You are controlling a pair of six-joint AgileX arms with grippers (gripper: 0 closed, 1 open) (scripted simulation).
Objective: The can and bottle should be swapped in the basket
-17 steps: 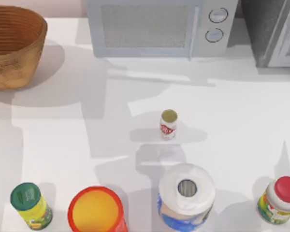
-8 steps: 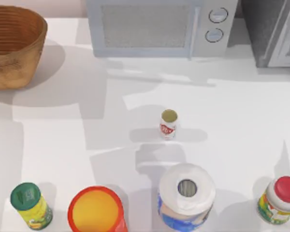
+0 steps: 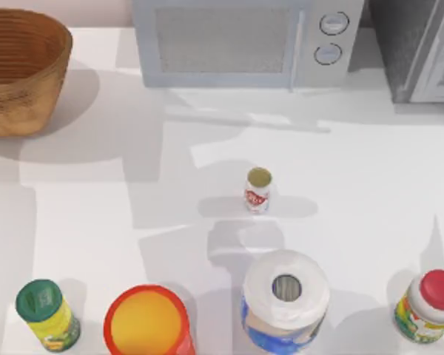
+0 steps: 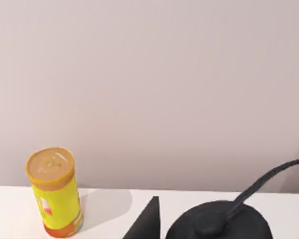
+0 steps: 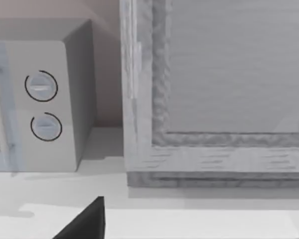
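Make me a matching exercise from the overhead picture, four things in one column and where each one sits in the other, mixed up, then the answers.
Things:
1. can
2. basket
3. microwave
4. red-capped bottle

Places:
A. near right corner of the table
B. far left corner
C. middle of the table, standing alone
D. far edge, centre

Pairs: 1-C, 2-B, 3-D, 4-A

The can [image 3: 258, 190] carries a red label whose lettering seems too small to read.
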